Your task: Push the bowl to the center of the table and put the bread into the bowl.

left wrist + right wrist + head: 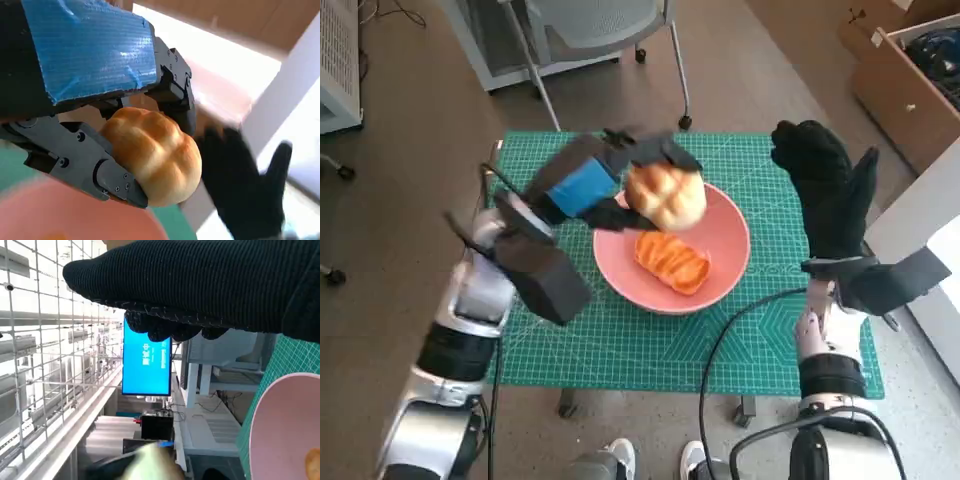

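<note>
Overhead, the left hand (582, 187) holds a round bread bun (666, 196) over the pink bowl (725, 262), mid-mat (620, 345); an orange pastry (672, 262) lies below its fingers. The left wrist view shows black fingers (112, 180) clamping the bun. The right hand (828, 190) hangs spread, holding nothing, just beside the bowl's rim.

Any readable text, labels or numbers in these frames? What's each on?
Blue screen: a few white characters, too small and blurred to read.
Green mat: grid lines only; any numbers are too small to read.
Bread, bowl, left hand, right hand: no text.
</note>
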{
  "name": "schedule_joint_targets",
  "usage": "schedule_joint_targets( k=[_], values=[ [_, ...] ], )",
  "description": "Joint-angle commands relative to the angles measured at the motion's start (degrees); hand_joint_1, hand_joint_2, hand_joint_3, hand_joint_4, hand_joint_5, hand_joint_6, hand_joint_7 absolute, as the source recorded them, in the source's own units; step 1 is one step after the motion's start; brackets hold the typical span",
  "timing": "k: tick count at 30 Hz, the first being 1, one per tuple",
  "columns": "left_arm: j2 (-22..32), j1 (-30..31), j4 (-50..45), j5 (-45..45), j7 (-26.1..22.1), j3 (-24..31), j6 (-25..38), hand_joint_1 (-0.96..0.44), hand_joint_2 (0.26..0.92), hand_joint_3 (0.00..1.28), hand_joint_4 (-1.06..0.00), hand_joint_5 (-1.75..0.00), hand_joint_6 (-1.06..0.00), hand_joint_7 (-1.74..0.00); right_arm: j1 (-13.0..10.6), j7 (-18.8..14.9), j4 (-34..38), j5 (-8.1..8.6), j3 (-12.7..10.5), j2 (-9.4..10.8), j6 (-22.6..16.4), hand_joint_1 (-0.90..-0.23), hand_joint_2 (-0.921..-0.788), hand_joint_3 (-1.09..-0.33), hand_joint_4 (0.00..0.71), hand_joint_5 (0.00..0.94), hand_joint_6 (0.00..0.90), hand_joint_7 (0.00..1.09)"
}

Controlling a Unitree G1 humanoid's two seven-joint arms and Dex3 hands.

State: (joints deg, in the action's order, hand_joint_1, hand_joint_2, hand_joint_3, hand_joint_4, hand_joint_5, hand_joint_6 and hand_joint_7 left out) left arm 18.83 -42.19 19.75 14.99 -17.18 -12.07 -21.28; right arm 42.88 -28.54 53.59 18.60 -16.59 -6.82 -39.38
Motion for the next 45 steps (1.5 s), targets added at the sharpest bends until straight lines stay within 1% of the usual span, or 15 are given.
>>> schedule_joint_targets(
  k=[1, 2, 3, 4, 5, 6, 9, 12, 15, 20, 26, 31, 34, 40, 45],
  values=[
    [-1.74, -1.56, 3.54, -0.65, -1.98, -1.28, -0.07, 0.0, 0.92, 0.07, -0.67, -1.18, -0.63, -1.17, -1.99, 0.88, -0.29, -0.7, 0.27, -0.09, 0.93, -0.592, -0.921, -0.76, 0.175, 0.005, 0.099, 0.3],
    [-1.94, -1.7, 4.57, -0.36, -2.58, -1.68, 0.51, 0.0, 0.92, 0.11, -0.62, -1.22, -0.59, -1.22, -2.09, 0.97, -0.52, -0.72, 0.31, -0.07, 0.92, -0.591, -0.921, -0.761, 0.175, 0.005, 0.099, 0.3],
    [-2.08, -1.8, 5.3, -0.15, -3.0, -1.93, 0.86, 0.0, 0.921, 0.18, -0.54, -1.29, -0.52, -1.3, -2.16, 1.04, -0.69, -0.75, 0.33, -0.05, 0.92, -0.589, -0.921, -0.761, 0.175, 0.005, 0.099, 0.3],
    [-2.11, -2.03, 6.52, 0.46, -3.2, -2.33, 1.13, 0.0, 0.921, 0.2, -0.51, -1.32, -0.49, -1.33, -2.27, 1.11, -0.92, -0.74, 0.32, -0.01, 0.89, -0.588, -0.921, -0.761, 0.175, 0.005, 0.099, 0.3],
    [-2.01, -2.21, 7.66, 1.28, -3.09, -2.69, 1.42, -0.08, 0.898, 0.19, -0.41, -1.06, -0.4, -1.12, -2.41, 1.1, -1.17, -0.64, 0.27, 0.08, 0.86, -0.588, -0.921, -0.762, 0.177, 0.006, 0.101, 0.3],
    [-1.91, -2.33, 8.5, 1.86, -3.03, -2.93, 1.6, -0.16, 0.903, 0.15, -0.36, -0.77, -0.35, -0.91, -2.53, 1.12, -1.4, -0.58, 0.27, 0.17, 0.84, -0.588, -0.921, -0.762, 0.18, 0.007, 0.102, 0.3],
    [-1.68, -2.45, 9.79, 2.6, -2.87, -3.14, 1.88, -0.28, 0.915, 0.09, -0.32, -0.34, -0.29, -0.6, -2.85, 1.11, -2.08, -0.44, 0.34, 0.35, 0.94, -0.587, -0.921, -0.763, 0.183, 0.008, 0.105, 0.3],
    [-1.25, -1.68, 9.05, 3.23, -2.93, -2.99, 3.99, -0.38, 0.919, 0.09, -0.26, -0.17, -0.22, -0.48, -3.22, 0.92, -3.12, -0.24, 0.4, 0.39, 0.95, -0.587, -0.921, -0.763, 0.185, 0.008, 0.106, 0.3],
    [-0.89, -0.75, 7.02, 3.42, -3.04, -2.56, 5.63, -0.47, 0.92, 0.1, -0.19, -0.08, -0.15, -0.41, -3.44, 0.87, -4.1, -0.01, 0.37, 0.32, 1.19, -0.587, -0.921, -0.762, 0.185, 0.007, 0.112, 0.3],
    [-0.41, 0.97, 3.3, 1.02, -2.13, -0.22, 4.85, -0.56, 0.921, 0.16, -0.11, -0.02, -0.09, -0.37, -3.56, 0.9, -5.83, 0.48, 0.21, 0.44, 1.67, -0.589, -0.921, -0.754, 0.186, 0.006, 0.122, 0.31],
    [-1.23, 2.32, 1.22, -5.77, -2.48, 4.43, 2.31, -0.65, 0.921, 0.3, -0.05, 0.0, -0.05, -0.34, -3.73, 1.35, -8.68, 0.29, 0.68, 0.86, 1.73, -0.612, -0.921, -0.735, 0.188, 0.005, 0.127, 0.31],
    [-2.11, 2.87, -0.04, -12.87, -4.84, 7.61, 0.69, -0.68, 0.921, 0.38, -0.03, 0.0, -0.04, -0.33, -4.32, 1.59, -11.87, 0.21, 1.39, 0.86, 2.09, -0.618, -0.921, -0.734, 0.18, 0.002, 0.107, 0.3],
    [-2.9, 4.19, -3.5, -18.55, -6.22, 10.06, 1.0, -0.68, 0.921, 0.43, -0.01, 0.0, -0.02, -0.34, -4.52, 1.63, -14.7, 0.18, 1.92, 0.68, 2.32, -0.619, -0.921, -0.743, 0.178, 0.002, 0.091, 0.29],
    [-4.04, 6.43, -9.45, -24.71, -6.28, 13.13, 2.31, -0.69, 0.921, 0.49, 0.0, 0.0, 0.0, -0.36, -5.1, 2.56, -20.43, 0.2, 2.79, 0.49, 4.09, -0.614, -0.921, -0.757, 0.181, 0.004, 0.078, 0.29],
    [-6.08, 7.32, -13.28, -30.98, -5.31, 16.22, 4.0, -0.69, 0.921, 0.51, -0.01, -0.01, 0.0, -0.41, -4.74, 3.72, -25.18, 0.3, 3.16, -0.12, 6.43, -0.618, -0.921, -0.763, 0.185, 0.005, 0.086, 0.31]
  ],
)
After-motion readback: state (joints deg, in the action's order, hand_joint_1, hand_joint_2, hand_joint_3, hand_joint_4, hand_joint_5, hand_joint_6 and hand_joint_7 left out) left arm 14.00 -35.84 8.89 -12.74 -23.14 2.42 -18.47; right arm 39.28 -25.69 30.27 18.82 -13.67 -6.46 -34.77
